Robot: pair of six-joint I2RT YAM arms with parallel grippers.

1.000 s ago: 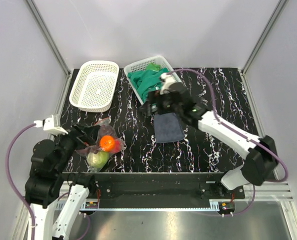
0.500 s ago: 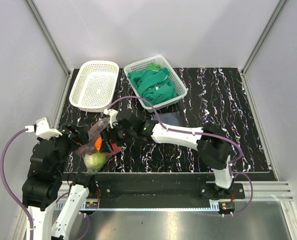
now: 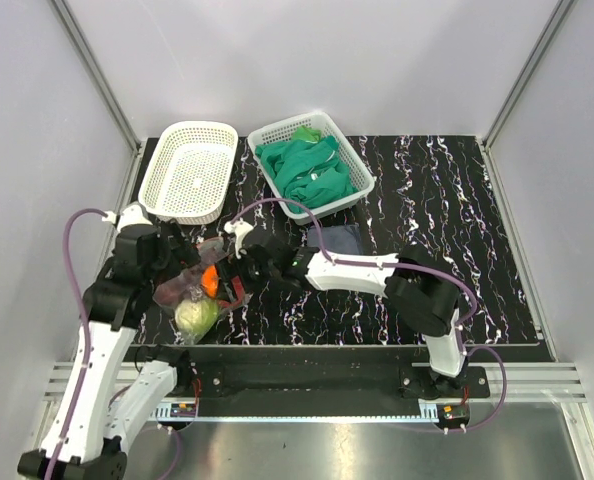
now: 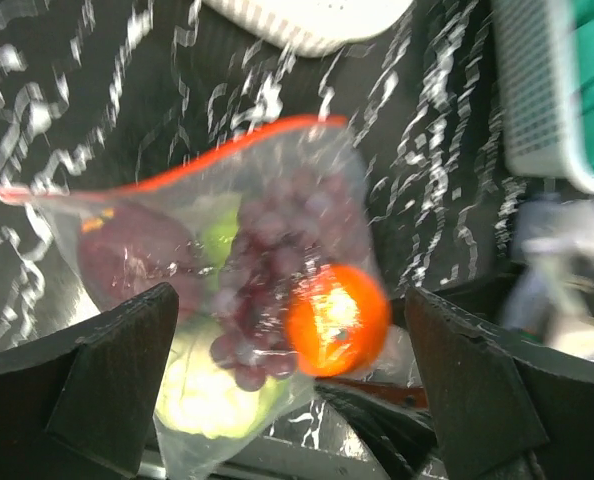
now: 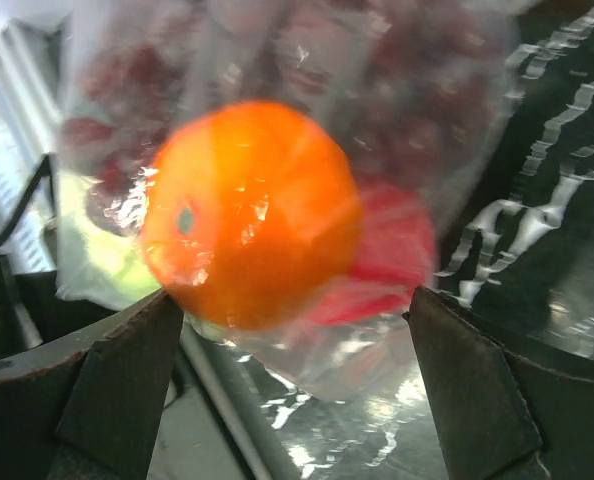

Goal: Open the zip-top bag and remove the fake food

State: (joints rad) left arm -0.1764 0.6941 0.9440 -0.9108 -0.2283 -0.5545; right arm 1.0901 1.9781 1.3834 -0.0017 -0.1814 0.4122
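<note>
The zip-top bag (image 3: 195, 290) is lying at the near-left of the black marbled table (image 3: 427, 190), just in front of the white basket (image 3: 189, 170). Its long axis is running far-to-near. The orange-red zip strip (image 4: 227, 160) is sitting at the far end, so the mouth is pointing away toward that basket, with the bottom of the bag toward the near edge.

Through the plastic the fake food is showing: an orange (image 4: 335, 320) on the right side, dark purple grapes (image 4: 267, 270) in the middle, a dark red apple (image 4: 132, 255) on the left, pale green cabbage (image 4: 212, 400) at the near end, and a red tomato (image 5: 392, 255) behind the orange.

The left claw (image 4: 289, 310) is hanging over the bag with its fingers spread wide — one to each side of it. The right claw (image 5: 295, 305) is reaching in from the right, also spread wide, framing the orange — I cannot tell whether either is touching the plastic.

Farther right, a second white basket (image 3: 360, 178) is holding green cloths (image 3: 312, 170), and a dark blue cloth (image 3: 345, 238) is lying beside it.
</note>
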